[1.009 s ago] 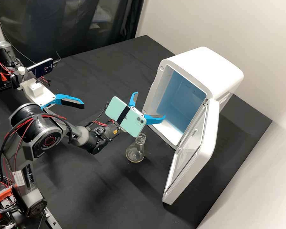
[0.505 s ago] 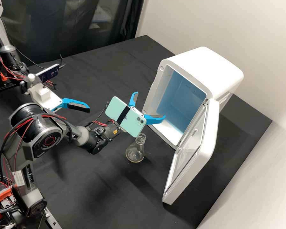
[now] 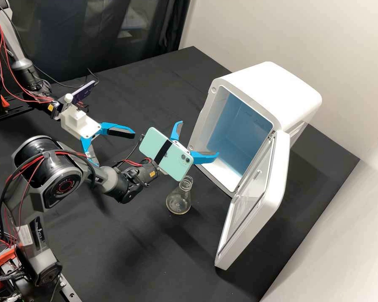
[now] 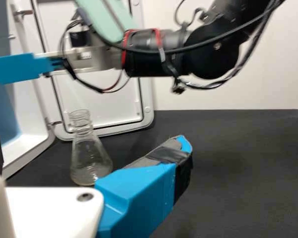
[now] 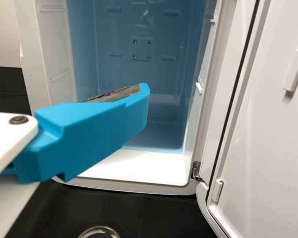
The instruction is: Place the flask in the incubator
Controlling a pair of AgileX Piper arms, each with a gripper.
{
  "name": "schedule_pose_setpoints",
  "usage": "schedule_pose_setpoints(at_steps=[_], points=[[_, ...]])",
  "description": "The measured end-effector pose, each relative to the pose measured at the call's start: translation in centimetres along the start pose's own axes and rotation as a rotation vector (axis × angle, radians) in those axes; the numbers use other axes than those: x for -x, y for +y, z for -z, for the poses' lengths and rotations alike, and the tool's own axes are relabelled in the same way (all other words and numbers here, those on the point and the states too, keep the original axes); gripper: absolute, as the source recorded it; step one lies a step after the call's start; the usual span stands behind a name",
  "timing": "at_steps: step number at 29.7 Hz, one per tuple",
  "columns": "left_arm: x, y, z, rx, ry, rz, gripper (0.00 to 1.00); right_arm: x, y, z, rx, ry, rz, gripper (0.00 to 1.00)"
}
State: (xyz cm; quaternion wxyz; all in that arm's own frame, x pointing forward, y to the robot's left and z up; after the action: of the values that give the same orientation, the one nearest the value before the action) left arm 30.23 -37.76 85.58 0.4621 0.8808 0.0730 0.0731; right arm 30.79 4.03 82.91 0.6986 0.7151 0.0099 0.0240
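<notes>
bench (image 3: 126, 256): black | flask (image 3: 179, 200): upright on it | incubator (image 3: 273, 90): just beside flask, door open

Not much else going on: matte black bench top (image 3: 126, 251), plain white wall (image 3: 306, 33) along its far edge, dark curtain (image 3: 63, 42) at the back, maybe with something glossy there, hard to tell.

The high camera stands off the desk (image 3: 126, 251) and looks down across it at a slant toward the incubator (image 3: 277, 90). The left wrist camera sits low and fairly near, facing the flask (image 4: 89, 158) and the open door (image 4: 109, 94). The right wrist camera looks closely into the incubator's open mouth. All three views share the flask and the incubator.
</notes>
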Motion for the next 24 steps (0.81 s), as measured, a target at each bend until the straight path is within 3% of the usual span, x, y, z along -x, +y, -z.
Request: schedule_pose_setpoints(at_steps=[5, 13, 20, 24], points=[[1.2, -0.94, 1.3, -0.009, 0.017, 0.030, 1.00, 0.0, 0.0, 0.0, 0.000, 0.000, 0.000, 1.00], [2.6, -1.83, 2.7, -0.017, 0.031, 0.023, 1.00, 0.0, 0.0, 0.0, 0.000, 0.000, 0.000, 1.00], [3.8, -2.85, 3.7, -0.012, 0.057, 0.058, 1.00, 0.0, 0.0, 0.0, -0.004, -0.004, -0.004, 1.00], [4.9, -2.82, 4.5, -0.016, 0.071, 0.051, 1.00, 0.0, 0.1, -0.1, -0.010, -0.009, -0.010, 1.00]])
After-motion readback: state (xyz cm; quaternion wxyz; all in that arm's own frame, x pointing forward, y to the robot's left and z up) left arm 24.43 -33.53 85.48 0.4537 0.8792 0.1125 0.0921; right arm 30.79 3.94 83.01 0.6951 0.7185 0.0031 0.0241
